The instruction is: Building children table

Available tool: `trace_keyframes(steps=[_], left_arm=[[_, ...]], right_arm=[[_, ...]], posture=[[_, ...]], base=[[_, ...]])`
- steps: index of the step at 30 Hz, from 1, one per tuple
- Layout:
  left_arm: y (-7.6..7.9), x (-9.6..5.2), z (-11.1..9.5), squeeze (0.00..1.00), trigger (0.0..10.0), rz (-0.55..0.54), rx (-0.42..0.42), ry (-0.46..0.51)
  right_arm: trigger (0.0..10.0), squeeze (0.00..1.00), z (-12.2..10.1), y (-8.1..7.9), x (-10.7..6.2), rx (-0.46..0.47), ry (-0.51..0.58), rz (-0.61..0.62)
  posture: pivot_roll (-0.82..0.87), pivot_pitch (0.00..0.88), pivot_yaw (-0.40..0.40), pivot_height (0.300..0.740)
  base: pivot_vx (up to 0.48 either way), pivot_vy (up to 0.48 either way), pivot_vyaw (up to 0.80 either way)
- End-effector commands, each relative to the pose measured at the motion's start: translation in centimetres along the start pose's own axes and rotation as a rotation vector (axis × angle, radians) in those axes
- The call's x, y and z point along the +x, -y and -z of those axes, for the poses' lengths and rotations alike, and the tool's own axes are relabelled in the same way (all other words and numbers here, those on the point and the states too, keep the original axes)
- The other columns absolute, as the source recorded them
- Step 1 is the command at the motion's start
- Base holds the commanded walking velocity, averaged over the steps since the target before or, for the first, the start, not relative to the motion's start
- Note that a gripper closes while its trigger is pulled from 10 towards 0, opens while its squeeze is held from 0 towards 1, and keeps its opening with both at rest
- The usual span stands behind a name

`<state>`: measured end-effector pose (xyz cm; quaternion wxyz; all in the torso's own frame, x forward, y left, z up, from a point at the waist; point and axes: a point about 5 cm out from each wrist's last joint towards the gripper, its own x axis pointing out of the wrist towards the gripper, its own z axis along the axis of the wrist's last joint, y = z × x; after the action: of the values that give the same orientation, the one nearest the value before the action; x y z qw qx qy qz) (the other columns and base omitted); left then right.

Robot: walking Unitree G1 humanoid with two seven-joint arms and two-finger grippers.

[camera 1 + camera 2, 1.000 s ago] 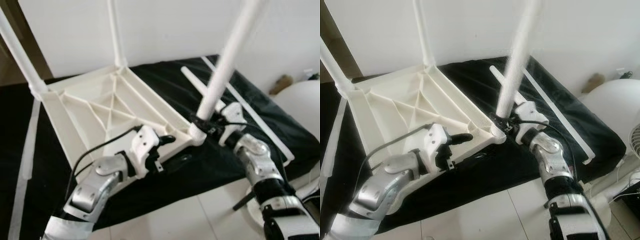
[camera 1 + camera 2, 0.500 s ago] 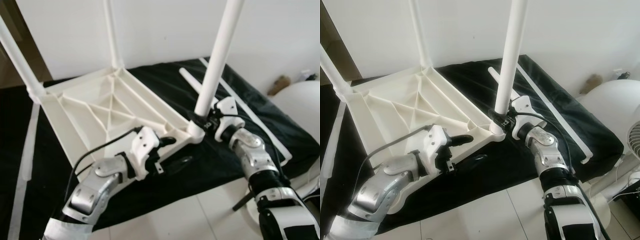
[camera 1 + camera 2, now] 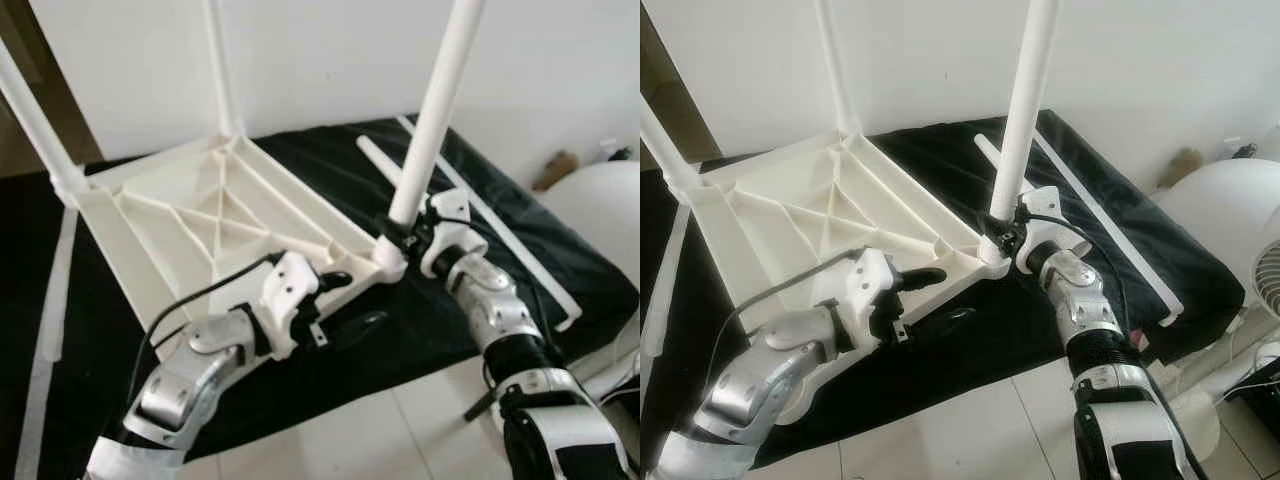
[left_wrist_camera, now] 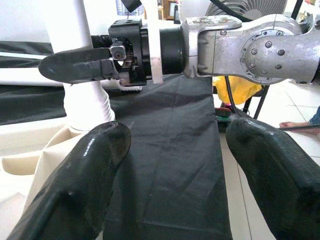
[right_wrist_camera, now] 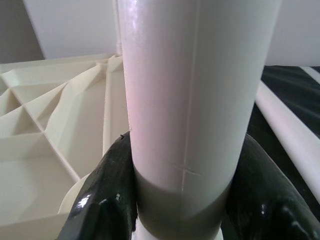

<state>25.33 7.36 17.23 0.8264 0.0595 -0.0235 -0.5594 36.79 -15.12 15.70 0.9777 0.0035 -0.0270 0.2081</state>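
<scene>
A white plastic table top (image 3: pixel 200 220) lies upside down on a black cloth (image 3: pixel 440 320). Two legs stand in its far corners (image 3: pixel 222 60) (image 3: pixel 35 120). A third white leg (image 3: pixel 435 100) rises from the near right corner socket (image 3: pixel 388 262), leaning slightly right. My right gripper (image 3: pixel 1005 225) is shut on this leg just above the socket, its fingers (image 5: pixel 107 200) on either side. My left gripper (image 3: pixel 360 298) is open at the table top's near rim, left of that corner. Its upper finger lies over the rim, and black cloth shows between the fingers (image 4: pixel 100 150).
A loose white leg (image 3: pixel 385 165) and a thin white rail (image 3: pixel 500 215) lie on the cloth behind the right arm. A white strip (image 3: pixel 55 300) lies at the left. A round white object (image 3: pixel 600 200) stands at the right. White floor tiles (image 3: pixel 380 430) are in front.
The leg in my right gripper has swung from a strong lean to the right to nearly upright, and the right wrist has shifted a little left. The left arm has not moved.
</scene>
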Motion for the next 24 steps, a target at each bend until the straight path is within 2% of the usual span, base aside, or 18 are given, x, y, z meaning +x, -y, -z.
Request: trace_keyframes(steps=[1,3,8,10,13,14,16,19,24], left_arm=[[0.2,-0.2,0.1,0.0,10.0,-0.001,-0.015,-0.007],[0.2,-0.2,0.1,0.0,10.0,-0.002,-0.016,-0.008],[0.3,-0.2,0.2,0.0,10.0,-0.002,-0.017,-0.006],[0.4,-0.1,0.2,0.0,10.0,-0.002,-0.017,-0.004],[0.4,-0.1,0.2,0.0,10.0,-0.001,-0.018,-0.003],[0.4,0.0,0.2,0.0,10.0,-0.001,-0.019,-0.003],[0.5,0.1,0.2,0.0,10.0,0.0,-0.019,0.0],[0.4,0.1,0.1,0.0,10.0,-0.001,-0.024,0.005],[0.4,0.0,0.1,0.0,10.0,-0.001,-0.025,0.006]], right_arm=[[10.0,0.0,3.0,0.1,-1.0,0.068,-0.112,0.087],[10.0,0.0,2.8,-0.1,-0.9,0.082,-0.092,0.126],[10.0,0.0,2.0,-1.6,-0.1,0.144,-0.025,0.323],[10.0,0.0,1.7,-2.2,0.3,0.117,-0.024,0.408],[10.0,0.0,1.6,-2.5,0.4,0.108,-0.025,0.444],[10.0,0.0,1.5,-2.6,0.4,0.09,-0.018,0.489],[10.0,0.0,2.2,-3.4,0.3,0.175,-0.051,0.693],[10.0,0.0,2.2,-4.1,0.0,0.187,-0.038,0.766],[10.0,0.0,1.9,-4.6,-0.1,0.193,-0.018,0.763]], posture=[[-0.01,0.042,0.011,0.74],[-0.01,0.041,0.007,0.74],[-0.01,0.035,0.0,0.74],[-0.01,0.032,-0.001,0.74],[-0.01,0.03,-0.002,0.74],[-0.01,0.029,-0.005,0.74],[0.0,0.022,-0.009,0.74],[0.0,0.018,-0.01,0.74],[0.0,0.017,-0.012,0.74]], base=[[0.0,0.0,0.0],[0.0,0.0,0.0],[0.0,0.0,0.0],[0.0,0.0,0.0],[0.0,0.0,0.0],[0.0,0.0,0.0],[0.0,0.0,0.0],[0.0,0.0,0.0],[0.0,0.0,0.0]])
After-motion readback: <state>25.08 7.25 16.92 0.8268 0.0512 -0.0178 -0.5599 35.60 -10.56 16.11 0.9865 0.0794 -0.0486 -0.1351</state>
